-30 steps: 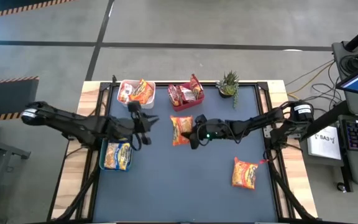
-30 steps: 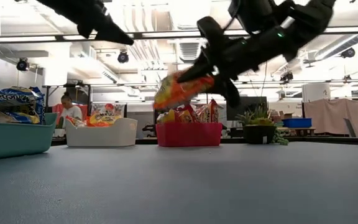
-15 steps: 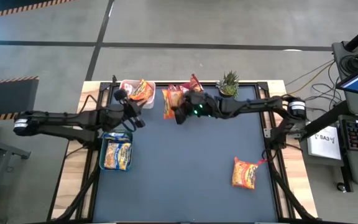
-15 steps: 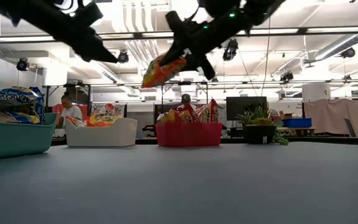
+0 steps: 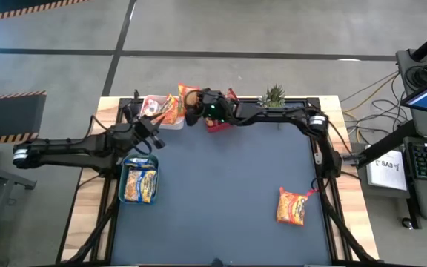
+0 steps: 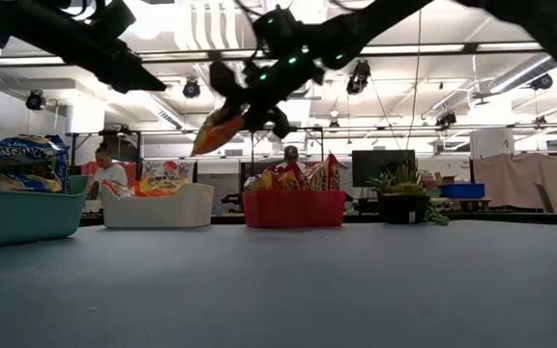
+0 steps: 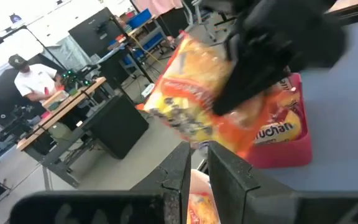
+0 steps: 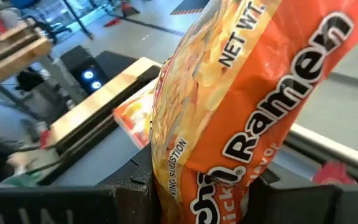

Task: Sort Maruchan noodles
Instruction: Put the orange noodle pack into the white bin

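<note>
My right gripper (image 5: 196, 111) is shut on an orange noodle packet (image 5: 187, 95) and holds it in the air at the table's far edge, between the white bin (image 5: 148, 100) and the red bin (image 5: 215, 127). Both bins hold packets. Another orange packet (image 5: 293, 206) lies flat on the mat at the near right. A yellow-blue packet (image 5: 139, 184) lies in the teal bin (image 5: 122, 194). My left gripper (image 5: 156, 141) hovers shut with nothing in it, between the teal and white bins. My right gripper pinches one end of the orange packet (image 8: 204, 186) between its two fingers (image 8: 135, 190). It comes nearly level from the table's right side. The packet is lifted clear; its free end (image 6: 206, 140) sticks out past the fingertips and slants downward.
A small potted plant (image 5: 273, 96) stands at the far edge, right of the red bin. The mat's middle and near left are bare. People sit at desks in the room behind the table.
My right gripper has carried the orange packet up from over the mat's middle toward the far edge and to the left, still shut on it. My left gripper has drawn back toward the table's left edge.
</note>
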### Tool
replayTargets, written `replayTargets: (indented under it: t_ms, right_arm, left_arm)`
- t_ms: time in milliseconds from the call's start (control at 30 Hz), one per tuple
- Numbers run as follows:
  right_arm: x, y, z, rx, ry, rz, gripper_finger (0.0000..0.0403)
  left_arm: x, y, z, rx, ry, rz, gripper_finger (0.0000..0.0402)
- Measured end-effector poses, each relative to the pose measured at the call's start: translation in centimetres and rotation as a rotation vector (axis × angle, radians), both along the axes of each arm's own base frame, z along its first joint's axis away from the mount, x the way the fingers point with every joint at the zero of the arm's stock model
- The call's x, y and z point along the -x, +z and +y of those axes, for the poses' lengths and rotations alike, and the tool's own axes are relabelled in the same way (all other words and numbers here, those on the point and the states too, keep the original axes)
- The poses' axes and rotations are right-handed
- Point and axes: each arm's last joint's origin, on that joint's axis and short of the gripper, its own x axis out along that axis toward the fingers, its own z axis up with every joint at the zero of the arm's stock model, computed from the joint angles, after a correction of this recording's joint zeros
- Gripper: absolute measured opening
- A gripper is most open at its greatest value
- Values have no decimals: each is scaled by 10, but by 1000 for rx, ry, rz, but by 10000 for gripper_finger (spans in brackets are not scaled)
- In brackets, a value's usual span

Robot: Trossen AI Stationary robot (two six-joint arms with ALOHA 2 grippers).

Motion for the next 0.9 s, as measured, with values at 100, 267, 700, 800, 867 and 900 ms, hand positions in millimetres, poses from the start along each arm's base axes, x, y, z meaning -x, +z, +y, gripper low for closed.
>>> replayTargets:
  t_ms: [100,267,700,800,867,900]
  right_arm:
    - [-15,-3,-11,27,-38,10,121]
    - [-36,-16,-25,84,-135,70,121]
    - [-61,-31,-35,111,-243,190,121]
    - [-62,-31,-32,101,-244,180,121]
    - [-62,-32,-32,98,-243,183,126]
    - [-62,-32,-32,99,-242,184,130]
  left_arm:
    - [2,2,0,-3,4,-15,38]
    - [4,3,0,-9,4,-23,38]
    - [5,12,0,-56,-1,-26,38]
    - [5,12,0,-59,-2,-18,38]
    - [5,12,0,-60,-1,-18,38]
    - [5,12,0,-60,-2,-19,38]
